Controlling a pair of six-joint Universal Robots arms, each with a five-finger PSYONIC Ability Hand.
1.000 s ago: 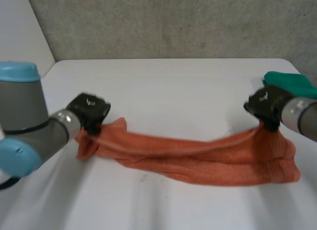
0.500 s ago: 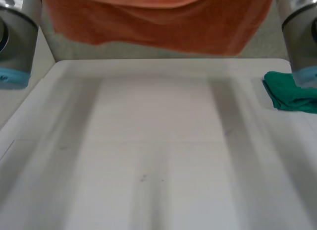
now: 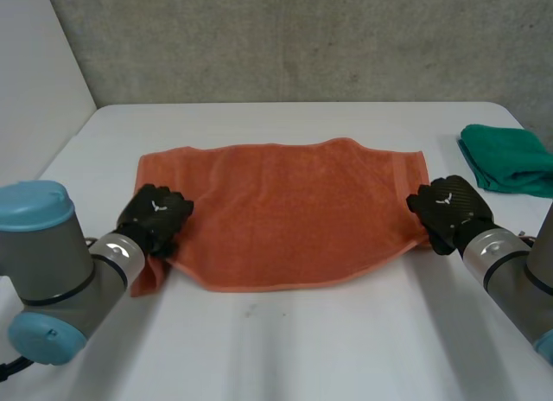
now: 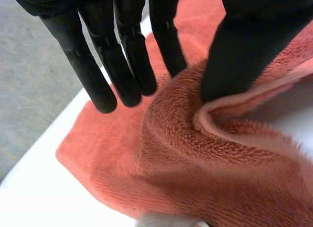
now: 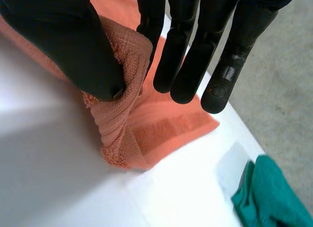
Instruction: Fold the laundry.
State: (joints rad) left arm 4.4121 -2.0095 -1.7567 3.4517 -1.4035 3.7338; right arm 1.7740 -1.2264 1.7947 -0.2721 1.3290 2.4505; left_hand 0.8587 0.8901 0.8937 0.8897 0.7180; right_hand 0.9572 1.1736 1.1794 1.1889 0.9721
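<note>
An orange towel (image 3: 285,211) lies spread flat across the middle of the white table (image 3: 302,349). My left hand (image 3: 154,215) rests at the towel's near left corner. In the left wrist view its fingers (image 4: 122,56) are straight and pinch a raised fold of the towel (image 4: 195,158) against the thumb. My right hand (image 3: 449,209) is at the near right corner. There the towel's corner (image 5: 122,124) is bunched and pinched between the thumb and the fingers (image 5: 195,56).
A folded green cloth (image 3: 510,159) lies near the table's right edge, just beyond my right hand, and its corner (image 5: 269,197) shows past the towel in the right wrist view. A grey wall stands behind the table.
The towel went from bunched on the table, up high in both hands, then down spread flat. My left hand's fingers still hold the corner.
</note>
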